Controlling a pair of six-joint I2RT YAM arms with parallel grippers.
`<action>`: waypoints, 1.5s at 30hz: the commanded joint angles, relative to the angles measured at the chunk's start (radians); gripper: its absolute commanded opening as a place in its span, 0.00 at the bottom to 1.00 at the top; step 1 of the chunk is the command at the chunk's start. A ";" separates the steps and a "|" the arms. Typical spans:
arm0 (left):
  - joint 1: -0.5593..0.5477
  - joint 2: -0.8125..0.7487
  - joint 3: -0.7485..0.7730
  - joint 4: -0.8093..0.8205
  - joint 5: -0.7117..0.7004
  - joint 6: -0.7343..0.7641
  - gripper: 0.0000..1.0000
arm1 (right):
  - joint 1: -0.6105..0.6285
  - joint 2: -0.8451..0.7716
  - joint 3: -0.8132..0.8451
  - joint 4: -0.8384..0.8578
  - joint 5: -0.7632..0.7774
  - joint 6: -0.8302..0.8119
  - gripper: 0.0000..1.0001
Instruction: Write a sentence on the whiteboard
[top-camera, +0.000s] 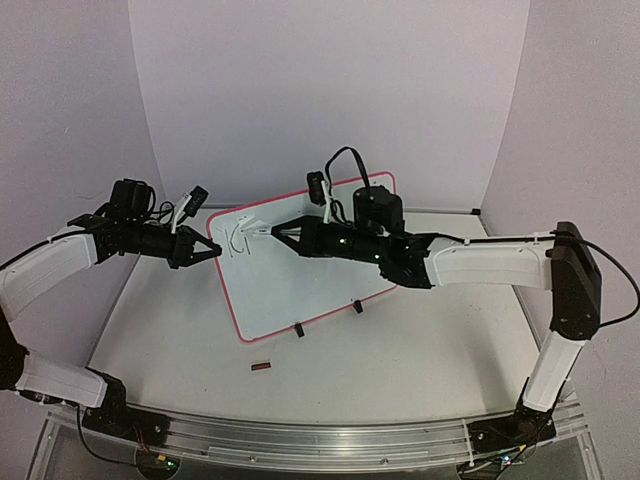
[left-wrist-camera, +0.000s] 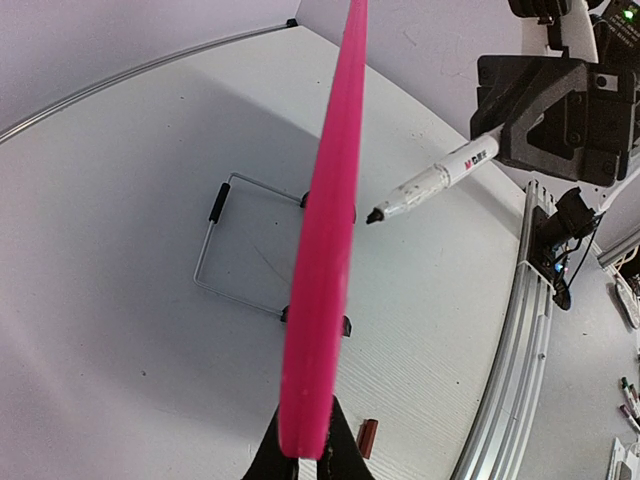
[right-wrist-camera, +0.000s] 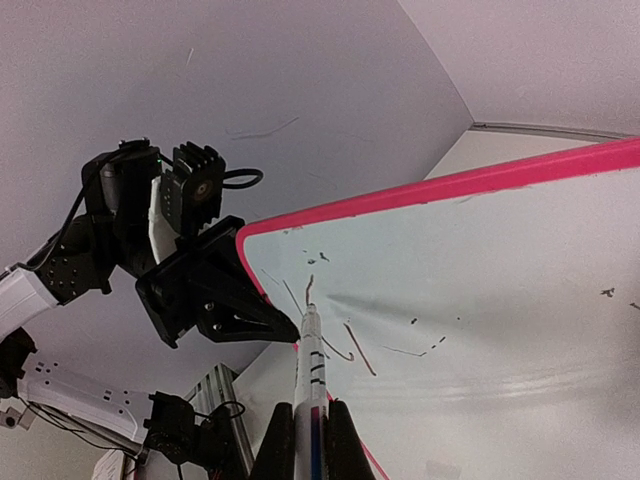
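Observation:
The whiteboard (top-camera: 300, 270), glossy white with a red rim, stands tilted on two black feet at mid-table. My left gripper (top-camera: 207, 248) is shut on its left rim; the left wrist view shows the rim (left-wrist-camera: 325, 270) edge-on between my black fingertips (left-wrist-camera: 350, 450). My right gripper (right-wrist-camera: 310, 425) is shut on a white marker (right-wrist-camera: 311, 365). The marker's tip is held just off the board's face, at its upper left. Of the sentence (right-wrist-camera: 335, 320), only a few thin dark strokes near that corner show (top-camera: 238, 241).
A small dark red marker cap (top-camera: 262, 367) lies on the table in front of the board. A wire stand (left-wrist-camera: 240, 240) sits behind the board. The metal rail (top-camera: 320, 440) with both arm bases runs along the near edge.

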 joint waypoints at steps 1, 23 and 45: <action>0.000 -0.007 0.007 -0.025 -0.075 0.035 0.00 | -0.003 0.022 0.042 0.028 0.002 -0.005 0.00; -0.001 -0.012 0.005 -0.025 -0.076 0.036 0.00 | -0.004 -0.063 -0.044 0.061 -0.001 -0.030 0.00; -0.002 -0.014 0.008 -0.025 -0.075 0.036 0.00 | -0.024 -0.002 -0.022 0.039 0.040 -0.011 0.00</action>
